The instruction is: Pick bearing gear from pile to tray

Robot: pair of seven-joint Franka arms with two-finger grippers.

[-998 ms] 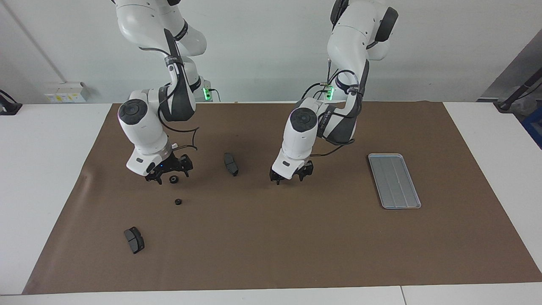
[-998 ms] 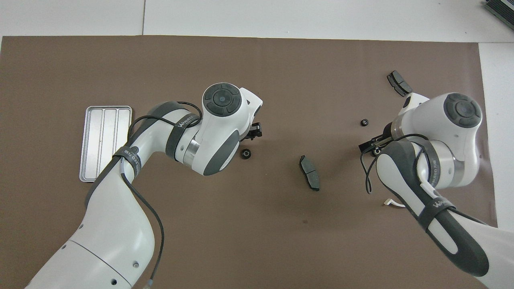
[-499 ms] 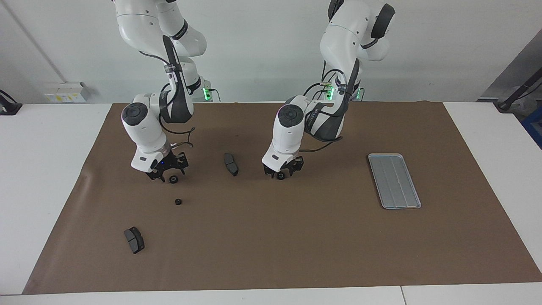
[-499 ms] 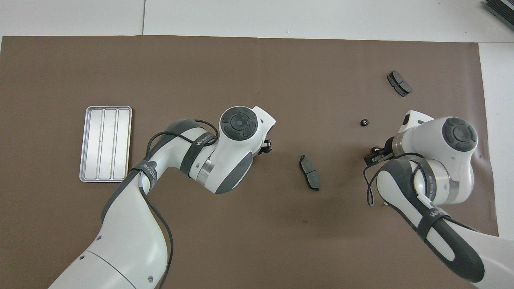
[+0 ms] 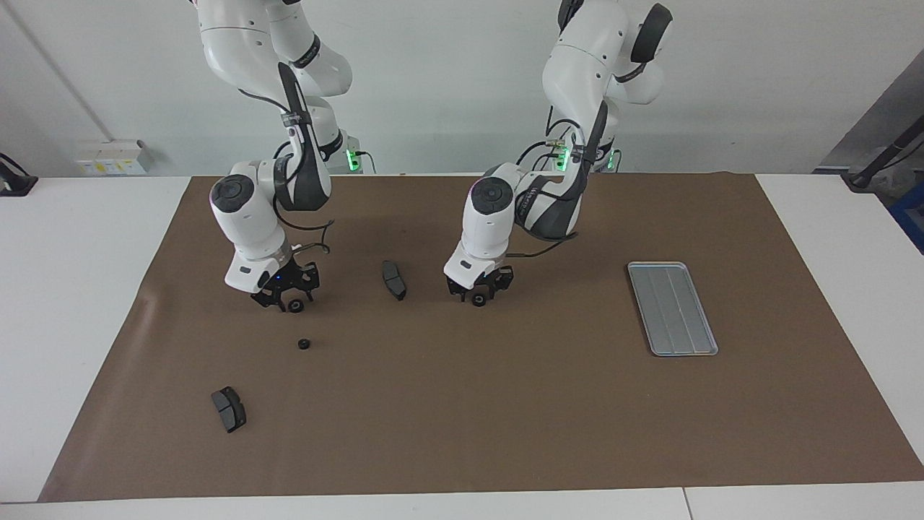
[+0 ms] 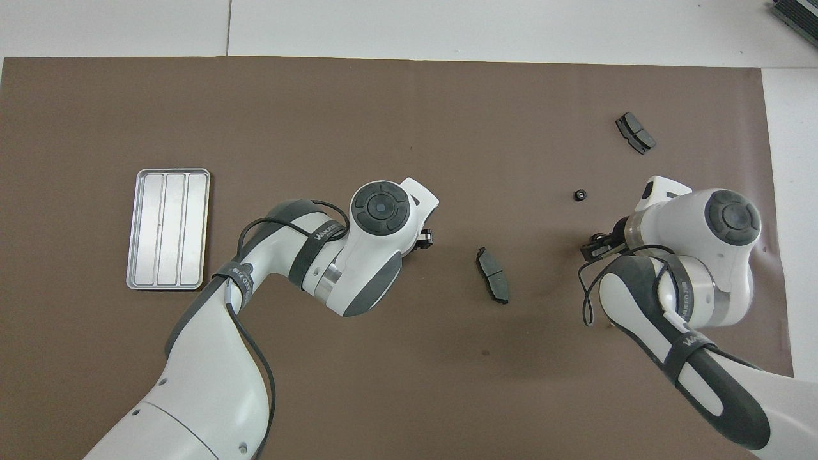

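The left gripper sits low at the centre of the facing view, its fingers spread on either side of a small black round piece that lies on the brown mat; whether they touch it cannot be told. In the overhead view only a dark tip of this gripper shows, just past the white wrist near the frame's middle.

The right gripper is low at the left of the facing view, its fingers parted, with a second black round piece at their tips; contact cannot be told here either.

A third black round piece lies lower in that frame, apart from both grippers. One dark grey pad-shaped piece rests on the mat between the two grippers, and another lies in the lower left of the facing view.

The silver-grey tray lies flat at the right of the facing view, at the left of the overhead view, well apart from all the parts, and nothing rests in it. The mat covers most of the white desk.
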